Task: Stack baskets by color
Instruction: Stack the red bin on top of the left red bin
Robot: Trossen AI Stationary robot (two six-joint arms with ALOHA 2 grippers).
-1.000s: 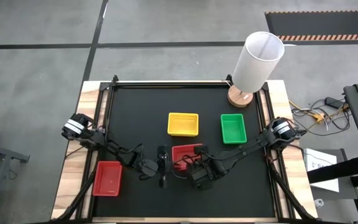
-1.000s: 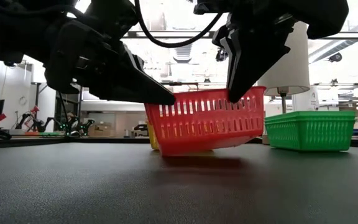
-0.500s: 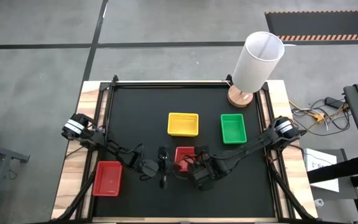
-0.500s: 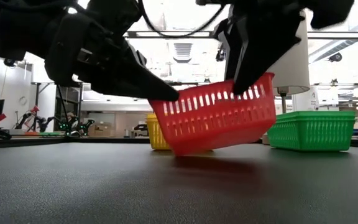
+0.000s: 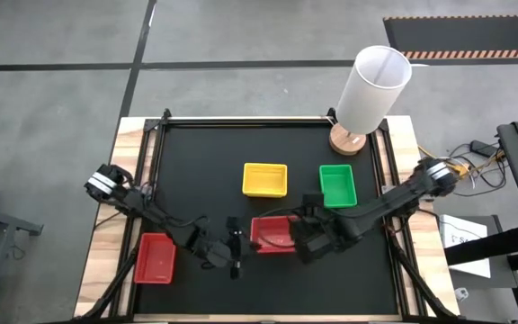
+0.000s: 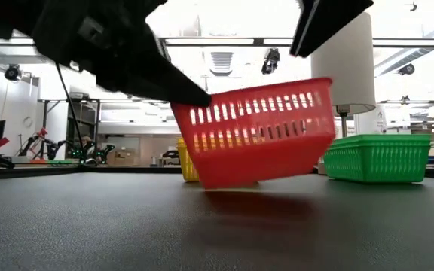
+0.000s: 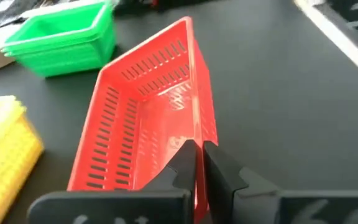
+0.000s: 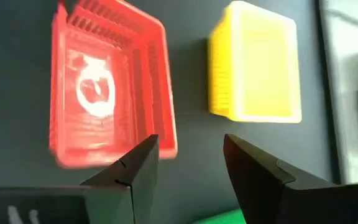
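Observation:
A red basket [image 5: 273, 234] sits tilted in the table's near middle, its right end higher than its left. My left gripper [image 5: 236, 247] is shut on its left end. My right gripper [image 5: 309, 227] hangs open above the basket's right end, touching nothing; the right wrist view shows its fingers apart [image 8: 188, 146] over the basket [image 8: 107, 93]. A second red basket [image 5: 156, 257] lies at the near left. A yellow basket [image 5: 265, 179] and a green basket [image 5: 337, 184] stand farther back. My left gripper pinches the red basket's wall at its left end, near a corner [image 7: 197, 152], one finger inside and one outside. The fingers come from the table's left, slanting slightly down. The basket tilts up toward its right end [image 6: 319, 98]; I cannot tell whether its lower left edge [image 6: 209, 181] touches the table.
A tall white cylinder on a wooden base [image 5: 371, 90] stands at the far right corner. A raised frame [image 5: 241, 121] runs round the black mat. Bare mat lies along the near edge and at the far left.
My right gripper has opened, let go of the red basket's right rim and risen up and away toward the right. My left gripper has shut on the basket's left end. The basket's right end has tipped higher while its left end stayed low.

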